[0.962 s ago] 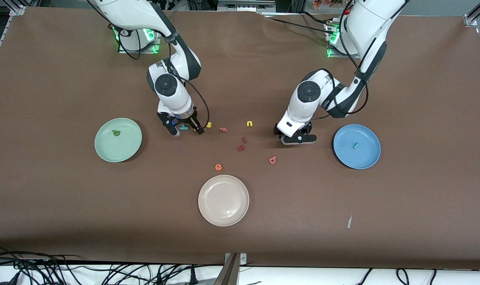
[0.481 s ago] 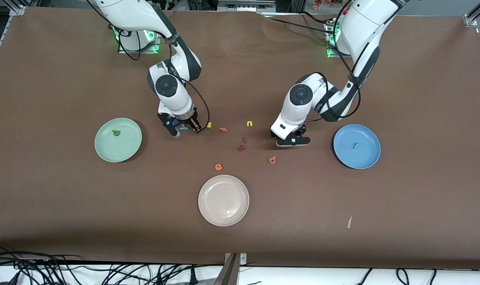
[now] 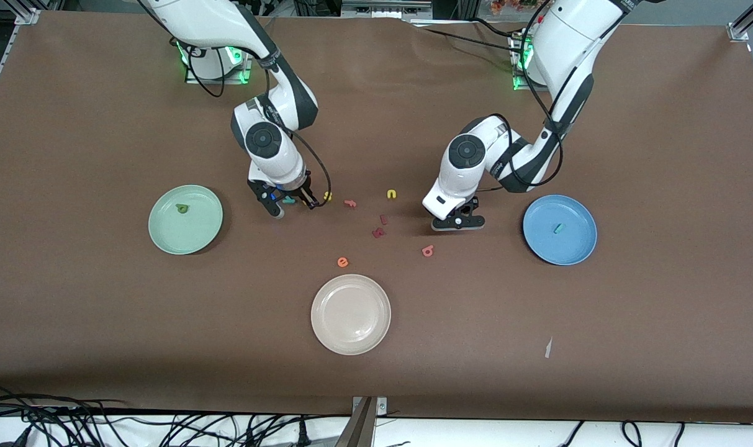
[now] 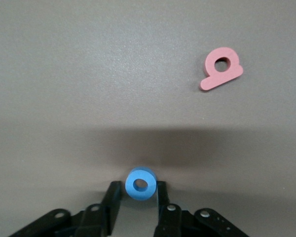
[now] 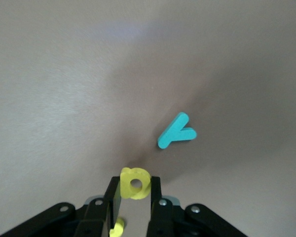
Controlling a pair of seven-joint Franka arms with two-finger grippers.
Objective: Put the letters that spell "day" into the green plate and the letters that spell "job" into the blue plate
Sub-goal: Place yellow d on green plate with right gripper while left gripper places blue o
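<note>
Both claws have drawn together since a second ago: right gripper (image 5: 134, 190) now pinches the yellow a (image 5: 135, 183), teal y (image 5: 176, 131) on the table just beside; left gripper (image 4: 139, 192) pinches the blue o (image 4: 140, 184), pink b (image 3: 428, 251) near. Dark green d (image 3: 181, 208) lies in green plate (image 3: 165, 239); teal j (image 3: 558, 228) in blue plate (image 3: 541, 248). Orange e (image 3: 342, 262), cream plate (image 3: 326, 338) on brown table (image 3: 103, 323).

we see three plates on the desk: the green plate (image 3: 185, 220) toward the right arm's end with the d (image 3: 181, 208) in it, the blue plate (image 3: 560, 230) toward the left arm's end with the j (image 3: 558, 228) in it, and a third plate (image 3: 351, 314) between them, nearest the desk's front-camera edge. loose letters lie mid-desk between the arms. the b (image 3: 428, 251) lies nearer the front camera than the left gripper (image 3: 457, 222). the y (image 5: 176, 131) lies just beside the right gripper (image 3: 292, 203).
</note>
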